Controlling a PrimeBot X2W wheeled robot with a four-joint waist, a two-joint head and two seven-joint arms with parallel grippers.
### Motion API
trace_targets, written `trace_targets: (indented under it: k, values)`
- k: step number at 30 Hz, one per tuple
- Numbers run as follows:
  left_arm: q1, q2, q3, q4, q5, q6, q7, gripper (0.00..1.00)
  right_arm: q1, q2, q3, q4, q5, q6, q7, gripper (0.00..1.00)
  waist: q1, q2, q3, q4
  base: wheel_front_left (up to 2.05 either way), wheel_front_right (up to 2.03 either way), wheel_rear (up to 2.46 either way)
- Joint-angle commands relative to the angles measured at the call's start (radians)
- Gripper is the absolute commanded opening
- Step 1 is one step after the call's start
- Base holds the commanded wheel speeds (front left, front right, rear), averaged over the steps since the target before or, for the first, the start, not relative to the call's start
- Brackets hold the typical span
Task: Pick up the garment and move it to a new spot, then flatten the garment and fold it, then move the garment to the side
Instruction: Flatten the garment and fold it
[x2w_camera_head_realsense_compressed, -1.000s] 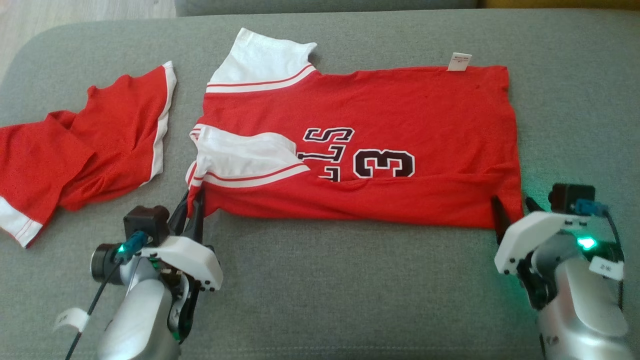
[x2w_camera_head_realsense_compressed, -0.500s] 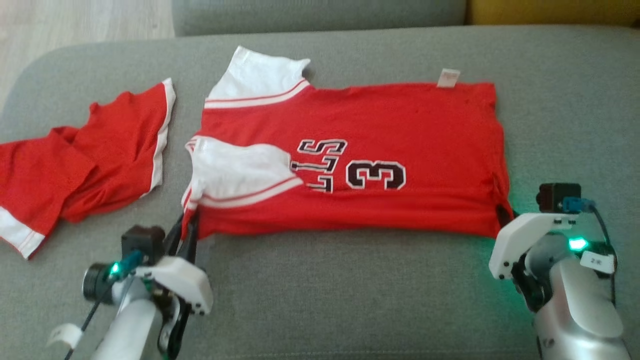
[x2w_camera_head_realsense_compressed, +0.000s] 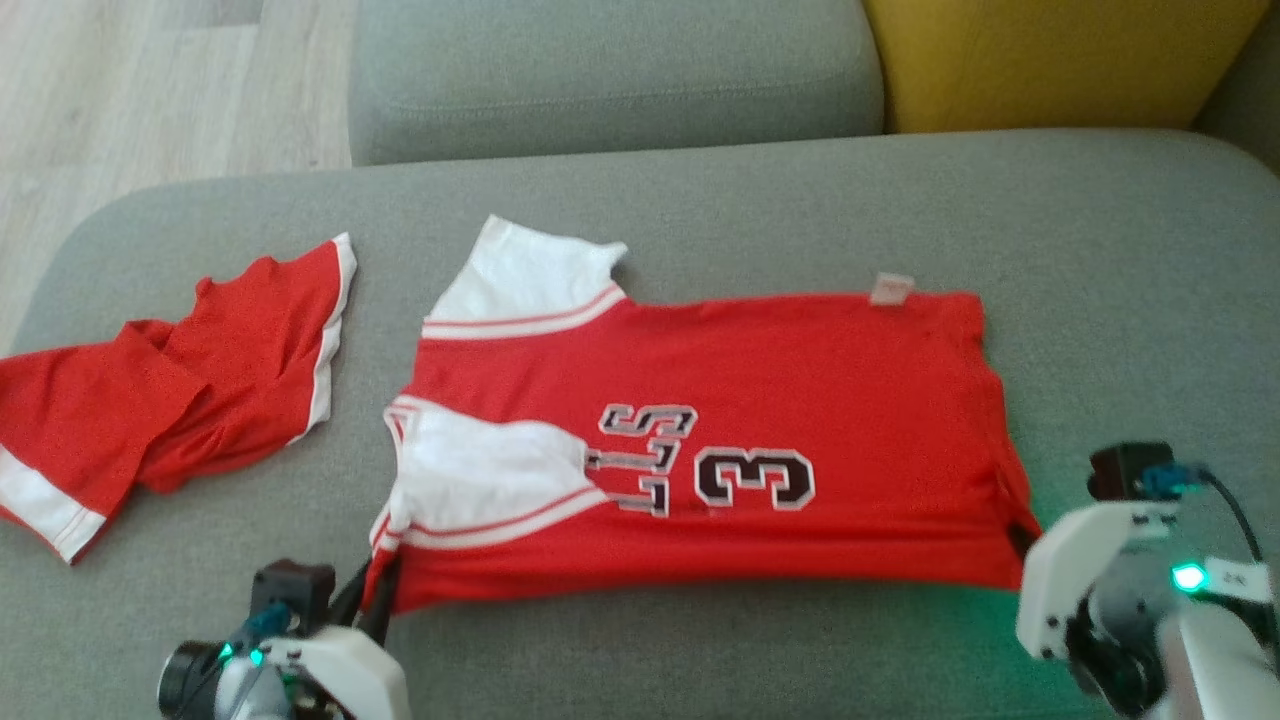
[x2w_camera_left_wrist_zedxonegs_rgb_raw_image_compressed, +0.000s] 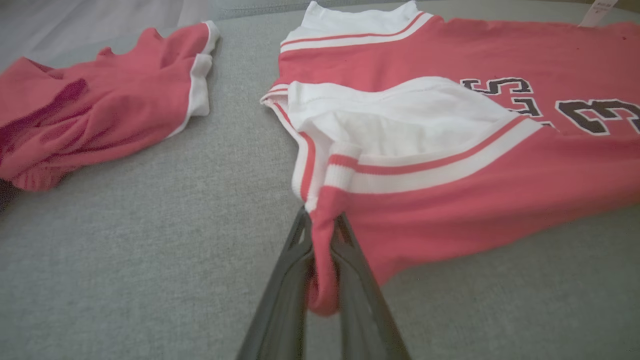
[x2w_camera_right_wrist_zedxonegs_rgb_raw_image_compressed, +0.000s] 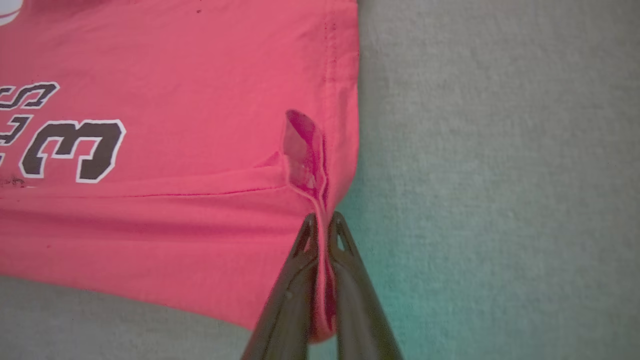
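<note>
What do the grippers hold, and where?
The red-and-white fabric jersey: left gripper pinches its near sleeve-side corner, right gripper its near hem corner.

left end effector (x2w_camera_left_wrist_zedxonegs_rgb_raw_image_compressed: 322, 216), right end effector (x2w_camera_right_wrist_zedxonegs_rgb_raw_image_compressed: 324, 218), clamped

garment (x2w_camera_head_realsense_compressed: 720, 400): flat on the middle of the seat cushion (x2w_camera_head_realsense_compressed: 700, 210), long side running left to right
second garment (x2w_camera_head_realsense_compressed: 190, 400): on the same seat, left of the garment, apart from it
left gripper (x2w_camera_head_realsense_compressed: 378, 590): at the garment's near left corner, cloth between its fingers
right gripper (x2w_camera_head_realsense_compressed: 1022, 535): at the garment's near right corner, cloth between its fingers
back cushion (x2w_camera_head_realsense_compressed: 610, 70): behind the seat, far side
other cushion (x2w_camera_head_realsense_compressed: 1060, 60): right of the back cushion
floor (x2w_camera_head_realsense_compressed: 150, 90): far left, beyond the seat
</note>
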Motion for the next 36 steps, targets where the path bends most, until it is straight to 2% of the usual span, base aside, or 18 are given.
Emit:
trace_targets:
  k: [1,7,8,9,10,11,15,20,25,30,36]
  values:
    - [-0.018,0.043,0.043,-0.046,-0.015,-0.004,0.013,0.00,0.004,-0.036,0.013,-0.070,0.013,0.003,0.026,0.00,0.0000,-0.0001,-0.008,-0.001,0.00,0.00,0.00]
    - [0.036,0.067,0.031,-0.116,-0.033,-0.018,0.072,0.00,0.097,-0.033,-0.020,-0.193,0.054,0.003,0.102,0.00,0.0000,-0.0001,-0.009,0.005,0.00,0.00,0.00]
    - [0.039,0.067,0.031,-0.123,-0.036,-0.016,0.075,0.00,0.106,-0.029,-0.026,-0.208,0.052,0.003,0.102,0.03,0.0000,-0.0001,-0.007,0.005,0.00,0.00,0.00]
    - [0.041,0.063,0.033,-0.130,-0.039,-0.011,0.075,0.00,0.115,-0.025,-0.032,-0.220,0.047,0.003,0.100,1.00,0.0000,-0.0001,-0.006,0.006,0.00,0.00,0.00]
    - [0.042,0.060,0.034,-0.137,-0.041,-0.006,0.074,0.63,0.121,-0.018,-0.040,-0.231,0.045,0.003,0.095,1.00,0.0000,-0.0001,-0.006,0.006,0.00,0.00,0.00]
    - [0.043,0.056,0.035,-0.143,-0.043,-0.002,0.071,1.00,0.125,-0.010,-0.045,-0.242,0.045,0.003,0.087,1.00,0.0000,-0.0001,-0.005,0.006,0.00,0.00,0.00]
    - [0.038,0.040,0.052,-0.159,-0.055,0.022,0.039,1.00,0.112,0.014,-0.053,-0.292,0.045,0.003,-0.008,1.00,0.0000,-0.0001,0.001,0.004,0.00,0.00,0.00]
    - [-0.008,-0.013,0.122,-0.194,-0.110,0.049,-0.074,1.00,0.061,0.041,-0.054,-0.317,0.056,0.003,-0.262,1.00,0.0000,-0.0001,0.011,0.003,0.00,0.00,0.00]
    - [-0.068,-0.051,0.161,-0.235,-0.118,0.039,-0.117,1.00,0.016,0.064,0.008,-0.274,0.047,0.003,-0.455,1.00,0.0000,-0.0001,0.041,-0.012,0.00,0.00,0.00]
    - [-0.149,-0.044,0.157,-0.209,-0.085,0.019,-0.121,1.00,-0.063,0.069,0.080,-0.214,0.002,0.003,-0.521,1.00,0.0000,-0.0001,0.103,-0.041,0.00,0.00,0.00]
    - [-0.318,0.002,0.127,-0.125,-0.053,-0.031,-0.068,1.00,-0.166,0.071,0.109,-0.179,-0.046,0.003,-0.532,1.00,0.0000,-0.0001,0.194,-0.072,0.00,0.00,0.00]
